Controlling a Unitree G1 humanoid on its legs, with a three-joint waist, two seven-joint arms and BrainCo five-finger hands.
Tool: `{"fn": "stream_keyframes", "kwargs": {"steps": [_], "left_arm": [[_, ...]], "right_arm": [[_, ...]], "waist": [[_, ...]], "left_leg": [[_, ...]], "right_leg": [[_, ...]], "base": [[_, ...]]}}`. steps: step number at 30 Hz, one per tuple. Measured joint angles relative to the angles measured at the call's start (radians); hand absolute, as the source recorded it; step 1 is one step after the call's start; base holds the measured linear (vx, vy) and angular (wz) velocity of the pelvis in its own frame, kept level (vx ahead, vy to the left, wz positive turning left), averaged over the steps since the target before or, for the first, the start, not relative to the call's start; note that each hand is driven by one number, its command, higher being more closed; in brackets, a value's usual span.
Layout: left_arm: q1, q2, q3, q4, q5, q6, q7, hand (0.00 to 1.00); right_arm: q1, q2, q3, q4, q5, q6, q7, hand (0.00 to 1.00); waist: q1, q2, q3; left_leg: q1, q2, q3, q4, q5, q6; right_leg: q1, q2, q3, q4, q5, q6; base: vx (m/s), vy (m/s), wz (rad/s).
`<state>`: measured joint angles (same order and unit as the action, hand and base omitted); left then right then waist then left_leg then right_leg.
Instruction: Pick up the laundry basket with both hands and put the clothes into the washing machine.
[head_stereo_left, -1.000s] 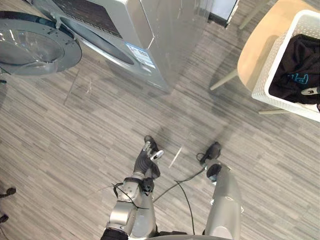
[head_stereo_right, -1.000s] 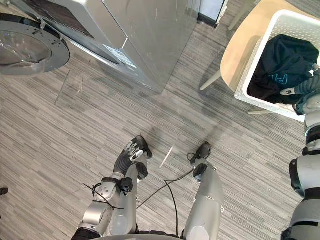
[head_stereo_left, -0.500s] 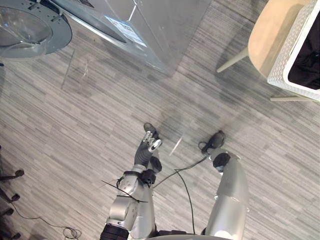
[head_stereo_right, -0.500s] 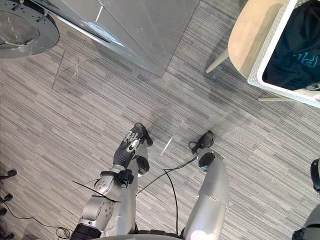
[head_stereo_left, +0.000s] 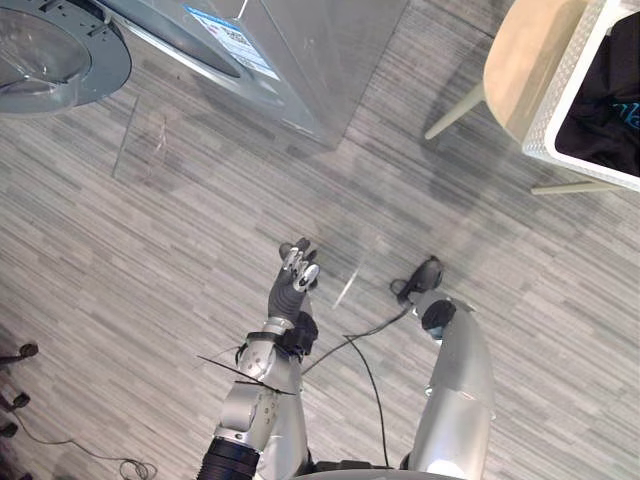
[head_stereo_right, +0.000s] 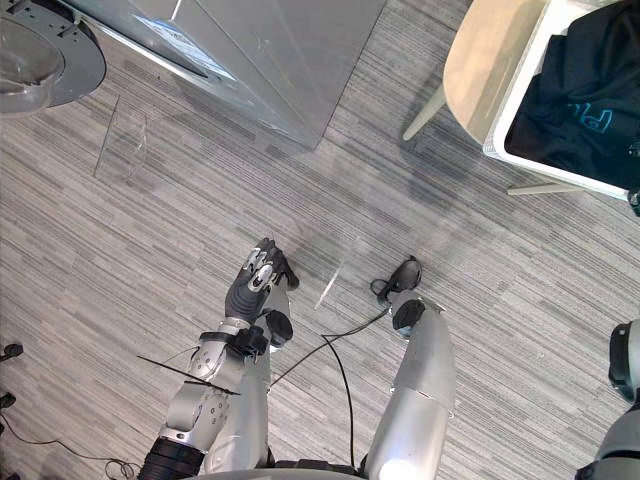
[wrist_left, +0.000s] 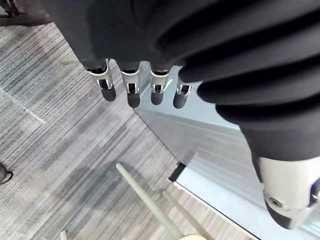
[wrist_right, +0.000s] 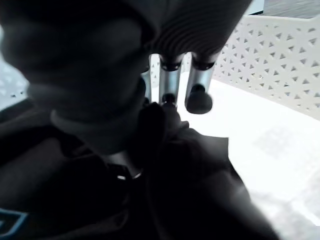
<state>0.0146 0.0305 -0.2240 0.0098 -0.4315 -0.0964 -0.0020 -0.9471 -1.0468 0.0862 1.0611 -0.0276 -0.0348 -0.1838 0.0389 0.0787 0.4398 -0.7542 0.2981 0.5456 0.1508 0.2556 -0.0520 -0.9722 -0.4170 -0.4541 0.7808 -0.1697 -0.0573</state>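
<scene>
The white perforated laundry basket (head_stereo_left: 548, 118) stands on a light wooden chair (head_stereo_left: 515, 60) at the upper right, with a dark garment (head_stereo_right: 575, 90) inside. In the right wrist view my right hand (wrist_right: 170, 82) reaches down into the basket (wrist_right: 260, 55). Its fingers and thumb pinch a raised fold of the dark garment (wrist_right: 200, 175). My left hand (head_stereo_left: 293, 285) hangs over the floor in the middle, far from the basket, fingers (wrist_left: 131, 92) straight and holding nothing. The silver washing machine (head_stereo_left: 300, 50) stands at the upper left with its round door (head_stereo_left: 50, 55) swung open.
Grey striped plank floor lies between the washer and the chair. The chair's pale legs (head_stereo_left: 455, 110) slant down to the floor beside the washer's corner. Black chair feet (head_stereo_left: 15, 352) show at the lower left edge.
The view has shifted, so the basket sits further toward the right edge. My right hand's fingers have curled onto the dark garment. My left hand has shifted slightly.
</scene>
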Motion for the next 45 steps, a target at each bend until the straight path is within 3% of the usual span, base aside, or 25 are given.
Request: {"fn": "stream_keyframes", "kwargs": {"steps": [6, 13, 17, 24, 27, 33, 36, 38, 40, 42, 45], "left_arm": [[-0.017, -0.002, -0.001, -0.001, 0.0, -0.004, 0.01, 0.0], [-0.007, 0.003, 0.0, 0.004, 0.001, -0.012, 0.005, 0.0], [0.034, 0.015, -0.005, 0.04, 0.001, -0.016, -0.001, 0.0], [0.048, 0.034, -0.011, 0.063, 0.001, -0.019, -0.019, 0.0], [0.043, 0.035, -0.01, 0.063, 0.008, -0.018, -0.018, 0.0], [0.027, 0.04, -0.022, 0.027, 0.116, -0.019, -0.017, 0.0], [0.039, 0.075, -0.046, -0.028, 0.175, -0.027, -0.018, 0.0], [0.039, 0.077, -0.045, -0.061, 0.29, -0.066, -0.017, 0.0], [0.035, 0.079, -0.041, -0.087, 0.313, -0.073, -0.016, 0.0], [0.028, 0.081, -0.038, -0.101, 0.33, -0.089, -0.009, 0.0], [-0.002, 0.103, -0.051, -0.184, 0.344, -0.095, 0.002, 0.0]], "right_arm": [[0.165, 0.134, -0.266, -0.183, 0.033, 0.005, -0.085, 1.0], [0.374, 0.202, -0.52, -0.397, 0.114, 0.005, -0.113, 1.0], [0.491, 0.207, -0.648, -0.53, 0.137, 0.0, -0.125, 1.0], [0.555, 0.206, -0.696, -0.66, 0.138, -0.018, -0.143, 1.0], [0.576, 0.231, -0.696, -0.739, 0.134, -0.018, -0.145, 1.0], [0.603, 0.317, -0.653, -0.929, 0.073, -0.014, -0.148, 1.0], [0.603, 0.336, -0.618, -1.036, 0.044, -0.018, -0.144, 1.0], [0.553, 0.329, -0.58, -1.037, -0.029, -0.039, -0.139, 1.0], [0.529, 0.32, -0.573, -1.03, -0.049, -0.044, -0.137, 1.0], [0.494, 0.303, -0.558, -1.006, -0.061, -0.06, -0.137, 1.0], [0.444, 0.294, -0.514, -1.0, -0.06, -0.068, -0.116, 1.0]], "waist": [[0.005, -0.002, -0.002], [0.004, -0.02, -0.012], [0.006, -0.035, -0.064], [0.008, -0.041, -0.105], [0.03, -0.041, -0.108], [0.032, -0.043, -0.137], [0.032, -0.049, -0.204], [-0.002, -0.054, -0.302], [-0.024, -0.06, -0.322], [-0.028, -0.068, -0.343], [-0.025, -0.063, -0.363]], "left_leg": [[0.051, 0.053, -0.022, 0.05, -0.009, -0.004], [0.153, 0.088, -0.027, 0.077, -0.036, -0.023], [0.222, 0.092, -0.034, 0.074, -0.045, -0.034], [0.261, 0.088, -0.031, 0.061, -0.052, -0.039], [0.26, 0.093, -0.017, 0.056, -0.052, -0.039], [0.333, 0.084, -0.02, 0.057, -0.07, -0.04], [0.404, 0.078, -0.02, 0.042, -0.087, -0.055], [0.473, 0.046, -0.055, -0.021, -0.09, -0.057], [0.497, 0.027, -0.06, -0.042, -0.094, -0.058], [0.516, 0.014, -0.059, -0.047, -0.1, -0.052], [0.611, -0.008, -0.056, -0.117, -0.105, -0.052]], "right_leg": [[0.095, 0.047, -0.024, -0.017, -0.006, 0.006], [0.217, 0.079, -0.031, -0.037, -0.028, 0.042], [0.294, 0.081, -0.041, -0.039, -0.041, 0.063], [0.341, 0.084, -0.052, -0.066, -0.043, 0.063], [0.342, 0.087, -0.069, -0.091, -0.043, 0.064], [0.43, 0.084, -0.073, -0.106, -0.043, 0.065], [0.505, 0.085, -0.083, -0.131, -0.044, 0.068], [0.596, 0.105, -0.095, -0.215, -0.029, 0.093], [0.624, 0.109, -0.094, -0.24, -0.013, 0.105], [0.648, 0.112, -0.093, -0.278, 0.021, 0.095], [0.755, 0.148, -0.097, -0.411, 0.087, 0.111]], "base": [[-0.05, -0.081, -0.12], [-0.03, -0.06, -0.1], [0.02, -0.091, 0.02], [0.03, -0.075, -0.01], [0.04, -0.065, -0.16], [0.07, -0.086, 0.06], [0.14, -0.131, 0.03], [0.27, -0.149, 0.11], [0.17, -0.043, 0.13], [0.17, -0.015, -0.04], [0.11, 0.04, -0.15]]}}
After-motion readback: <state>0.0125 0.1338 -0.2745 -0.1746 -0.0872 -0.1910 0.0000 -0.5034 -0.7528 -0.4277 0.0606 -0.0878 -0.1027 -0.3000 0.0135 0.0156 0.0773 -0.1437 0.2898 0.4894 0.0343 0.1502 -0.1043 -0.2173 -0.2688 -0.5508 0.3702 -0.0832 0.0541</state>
